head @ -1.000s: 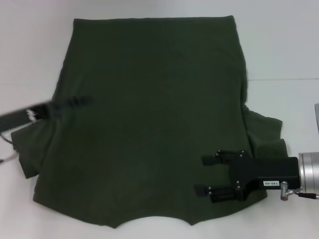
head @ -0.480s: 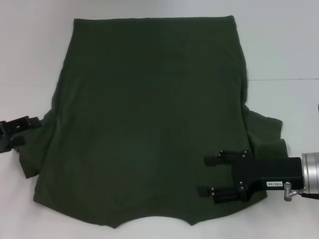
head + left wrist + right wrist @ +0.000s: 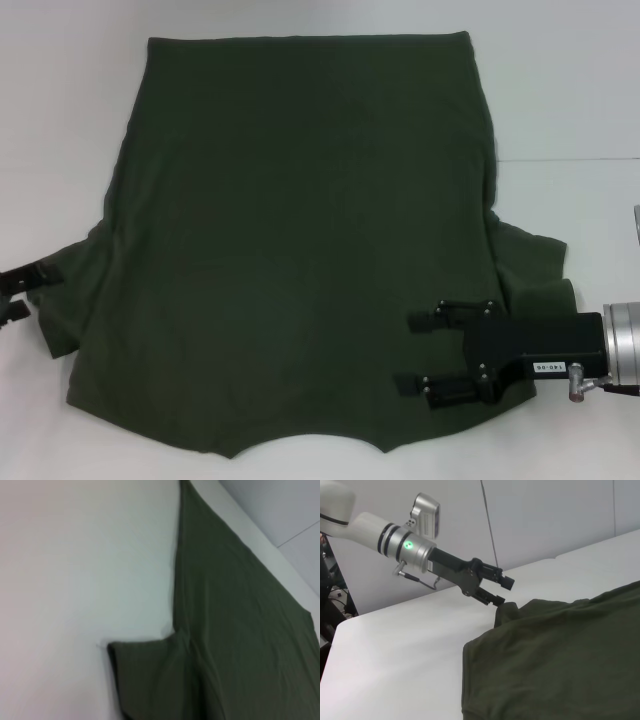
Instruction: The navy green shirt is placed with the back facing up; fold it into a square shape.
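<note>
A: Two grippers are at work on one garment. The navy green shirt [image 3: 300, 250] lies spread flat on the white table [image 3: 560, 90], neckline toward the robot, nothing folded over yet.

B: What has moved in the last second?

A: Only the left gripper [image 3: 22, 290]. A second ago it was sweeping in over the left side of the cloth; now it has dropped back to the outer edge of the left sleeve [image 3: 65, 300]. In the right wrist view its fingers [image 3: 495, 599] stand parted, the lower tip right at the raised sleeve corner, not clamped on it.

B: And the other one?

A: The right gripper [image 3: 425, 352] has hardly shifted. It hovers over the shirt's near right part, beside the bunched right sleeve [image 3: 535, 275], fingers spread wide and holding nothing.

B: So where does that leave the fold?

A: At the start, I would say. The left arm looks lined up to pinch that sleeve and carry it inward.
</note>
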Controlling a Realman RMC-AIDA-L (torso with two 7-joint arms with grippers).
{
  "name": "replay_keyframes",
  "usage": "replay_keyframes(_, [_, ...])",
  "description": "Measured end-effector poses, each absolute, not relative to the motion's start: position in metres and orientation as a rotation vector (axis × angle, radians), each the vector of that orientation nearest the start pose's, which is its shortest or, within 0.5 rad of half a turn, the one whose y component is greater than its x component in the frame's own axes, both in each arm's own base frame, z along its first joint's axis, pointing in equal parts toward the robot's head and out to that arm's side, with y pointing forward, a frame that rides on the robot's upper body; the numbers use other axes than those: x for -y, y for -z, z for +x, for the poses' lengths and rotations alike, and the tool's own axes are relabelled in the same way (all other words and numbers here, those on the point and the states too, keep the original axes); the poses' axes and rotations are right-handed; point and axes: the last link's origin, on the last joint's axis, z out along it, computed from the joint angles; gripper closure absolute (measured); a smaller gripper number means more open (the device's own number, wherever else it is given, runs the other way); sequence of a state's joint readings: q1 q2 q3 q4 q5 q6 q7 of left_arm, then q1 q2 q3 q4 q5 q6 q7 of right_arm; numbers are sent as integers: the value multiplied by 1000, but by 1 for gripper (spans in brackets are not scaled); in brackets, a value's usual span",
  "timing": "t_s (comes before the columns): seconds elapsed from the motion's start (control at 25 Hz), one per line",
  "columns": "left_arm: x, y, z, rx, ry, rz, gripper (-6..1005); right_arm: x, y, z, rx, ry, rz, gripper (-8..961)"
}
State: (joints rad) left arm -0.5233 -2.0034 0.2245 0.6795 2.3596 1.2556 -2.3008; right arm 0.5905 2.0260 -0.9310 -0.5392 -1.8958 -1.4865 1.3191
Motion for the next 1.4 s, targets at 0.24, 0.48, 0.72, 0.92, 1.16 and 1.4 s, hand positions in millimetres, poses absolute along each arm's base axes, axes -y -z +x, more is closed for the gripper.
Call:
replay_keyframes(0.24, [-351,-64,-369,1835,636,-1689,137,-337,24,249,-504,-604,-2884,29])
replay_keyframes(0.48, [-356,-56,-365,1833,608,-1718,137,-337,23,249,-504,-603,-2884,30])
replay_keyframes(0.72, [-357,-56,-364,1835,603,-1719,145,-337,24,249,-507,-604,-2885,30])
replay_keyframes(0.92, [-358,-56,-365,1833,600,-1711,239,-337,23,249,-509,-604,-2885,31])
replay_keyframes(1.16, [-358,-57,-366,1834,599,-1702,459,-337,23,249,-511,-604,-2884,33])
replay_keyframes(1.4, [-357,-57,-366,1834,600,-1698,629,-337,24,248,-513,-606,-2885,35])
